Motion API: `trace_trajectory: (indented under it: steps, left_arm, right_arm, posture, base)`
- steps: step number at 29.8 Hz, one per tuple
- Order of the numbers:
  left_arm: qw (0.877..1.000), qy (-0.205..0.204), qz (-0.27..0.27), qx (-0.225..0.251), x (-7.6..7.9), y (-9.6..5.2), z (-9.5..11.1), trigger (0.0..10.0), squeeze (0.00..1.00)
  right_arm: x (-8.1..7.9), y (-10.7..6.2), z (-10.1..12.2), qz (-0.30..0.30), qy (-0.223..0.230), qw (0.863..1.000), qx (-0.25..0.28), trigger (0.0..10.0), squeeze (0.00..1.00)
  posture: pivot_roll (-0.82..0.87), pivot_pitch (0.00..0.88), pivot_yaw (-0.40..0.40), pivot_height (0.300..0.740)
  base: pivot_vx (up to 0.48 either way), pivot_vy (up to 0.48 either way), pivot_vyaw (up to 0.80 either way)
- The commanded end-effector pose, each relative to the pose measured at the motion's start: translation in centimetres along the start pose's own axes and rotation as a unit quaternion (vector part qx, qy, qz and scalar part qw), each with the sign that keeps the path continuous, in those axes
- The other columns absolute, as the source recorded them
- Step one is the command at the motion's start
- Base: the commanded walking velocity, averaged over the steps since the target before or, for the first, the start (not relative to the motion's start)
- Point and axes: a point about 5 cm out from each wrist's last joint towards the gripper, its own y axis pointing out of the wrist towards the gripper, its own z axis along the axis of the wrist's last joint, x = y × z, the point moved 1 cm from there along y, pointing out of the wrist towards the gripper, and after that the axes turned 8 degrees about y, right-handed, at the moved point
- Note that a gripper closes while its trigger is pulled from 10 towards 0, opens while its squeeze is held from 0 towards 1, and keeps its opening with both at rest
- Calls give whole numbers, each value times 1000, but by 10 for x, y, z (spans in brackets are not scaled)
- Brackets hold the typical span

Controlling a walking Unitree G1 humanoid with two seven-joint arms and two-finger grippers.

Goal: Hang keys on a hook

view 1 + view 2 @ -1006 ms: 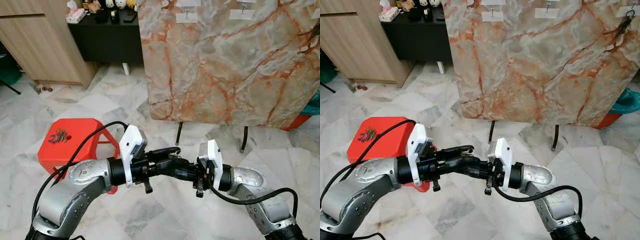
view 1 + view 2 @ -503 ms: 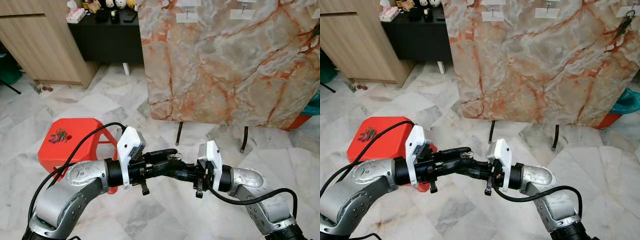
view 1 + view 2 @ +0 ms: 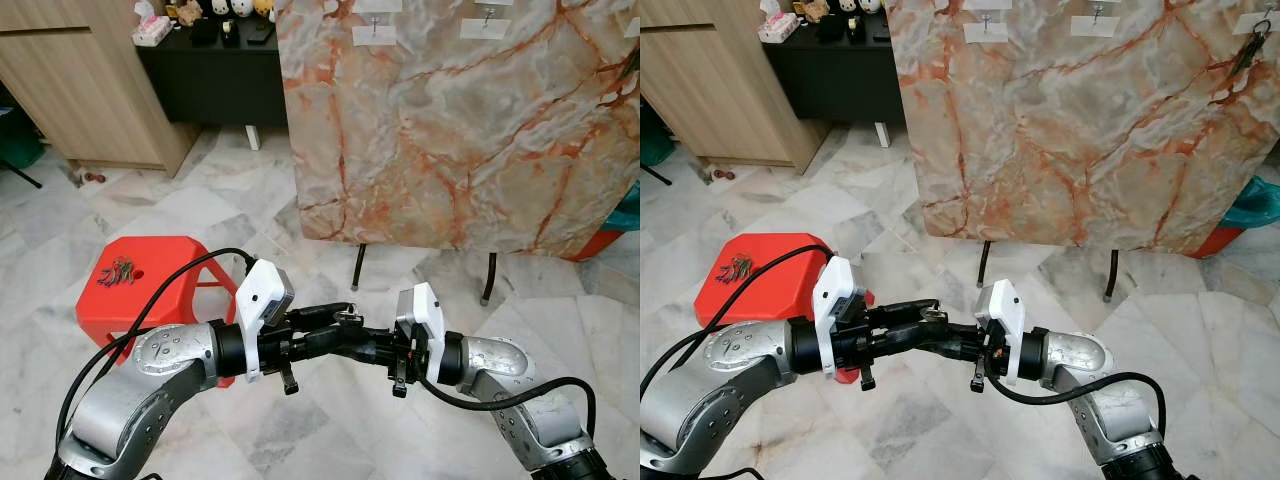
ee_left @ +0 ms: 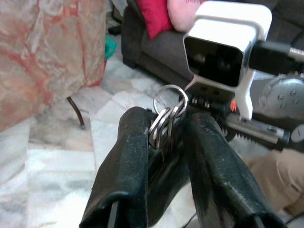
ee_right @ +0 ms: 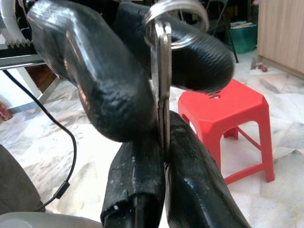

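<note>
The left gripper (image 4: 164,142) and the right gripper (image 5: 159,156) meet fingertip to fingertip in front of the chest, only the right one pinching the keys (image 5: 161,90) by their flat blades. The keys are probably light, stiff and slippery, so it seems best to hold the blades and leave the ring (image 4: 170,97) free for a hook (image 3: 985,17) on the marble board (image 3: 1080,130).

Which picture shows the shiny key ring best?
The right wrist view: the key ring is large and sharp, with the keys pinched below. The left wrist view shows it between black fingers. The eye views show only a small glint.

Two pincers (image 3: 345,335) (image 3: 362,345), one stool (image 3: 150,280), several key bunches (image 4: 166,116) (image 3: 118,272).
</note>
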Motion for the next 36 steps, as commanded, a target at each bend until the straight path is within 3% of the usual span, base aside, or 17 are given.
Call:
trace_trajectory:
  steps: [1, 2, 3, 4, 5, 14, 20, 23, 27, 28, 29, 30, 31, 33, 34, 36]
  left_arm:
    - [1000, 2, 0, 17, -1, 1, 5, 7294, 0]
    - [1000, 1, 3, 24, -2, 1, 7, 6627, 0]
    - [999, -5, 10, 36, -4, 2, 10, 3333, 0]
    - [999, -7, 12, 39, -4, 2, 11, 3333, 0]
    - [999, -6, 10, 40, -4, 2, 11, 235, 0]
    - [999, -11, -5, 38, 0, 0, 11, 0, 0]
    - [1000, -9, -14, 17, 3, 0, 4, 0, 0]
    - [999, 3, -28, -19, 7, -1, -6, 0, 0]
    - [999, -2, -33, -21, 10, 0, -8, 431, 0]
    - [999, 0, -29, -21, 9, 0, -8, 1059, 0]
    - [999, 1, -28, -21, 9, 0, -8, 4863, 0]
    - [999, 1, -28, -21, 9, 0, -8, 4863, 0]
    - [999, 1, -29, -22, 9, 0, -8, 8510, 0]
    - [999, 0, -31, -23, 10, 0, -9, 8902, 0]
    - [999, -2, -34, -22, 11, -1, -9, 9961, 0]
    - [999, -2, -42, -25, 14, 0, -10, 10000, 0]
  right_arm:
    - [2, -1, 2, -11, -2, 1000, 7, 0, 0]
    - [2, -1, 2, -12, -2, 1000, 7, 0, 0]
    - [2, -1, 2, -11, -2, 1000, 7, 0, 0]
    - [2, -1, 2, -11, -2, 1000, 7, 0, 0]
    - [2, -1, 2, -11, -2, 1000, 7, 0, 0]
    - [2, -1, 1, -12, -1, 1000, 8, 0, 0]
    - [3, -1, 2, -14, -2, 1000, 8, 0, 0]
    - [3, -1, 3, -14, -3, 1000, 9, 0, 0]
    - [3, -1, 2, -13, -4, 1000, 9, 0, 0]
    - [3, -1, 2, -13, -4, 1000, 8, 0, 0]
    - [3, -1, 3, -13, -4, 1000, 8, 0, 0]
    - [3, -1, 3, -13, -4, 1000, 7, 0, 0]
    - [3, -1, 3, -13, -5, 1000, 7, 0, 0]
    - [3, -1, 3, -13, -5, 1000, 8, 0, 0]
    - [3, -1, 3, -13, -5, 1000, 8, 0, 0]
    - [3, -1, 3, -13, -6, 1000, 8, 0, 0]
  posture:
    - [143, 183, 51, 740]
    - [143, 183, 51, 740]
    - [142, 183, 52, 740]
    - [141, 184, 52, 740]
    - [141, 183, 52, 740]
    - [143, 184, 55, 740]
    - [144, 183, 55, 740]
    - [144, 183, 55, 740]
    - [144, 180, 53, 740]
    - [144, 181, 53, 740]
    - [145, 181, 52, 740]
    - [145, 181, 52, 740]
    - [144, 183, 52, 740]
    - [143, 185, 52, 740]
    - [143, 187, 52, 740]
    - [144, 187, 52, 740]
  base:
    - [0, 0, 0]
    - [0, 0, 0]
    - [0, 0, 0]
    - [0, 0, 0]
    - [0, 0, 0]
    - [0, 0, 0]
    - [0, 0, 0]
    - [0, 0, 0]
    - [0, 0, 0]
    - [0, 0, 0]
    - [0, 0, 0]
    - [0, 0, 0]
    - [0, 0, 0]
    - [0, 0, 0]
    - [0, 0, 0]
    - [0, 0, 0]
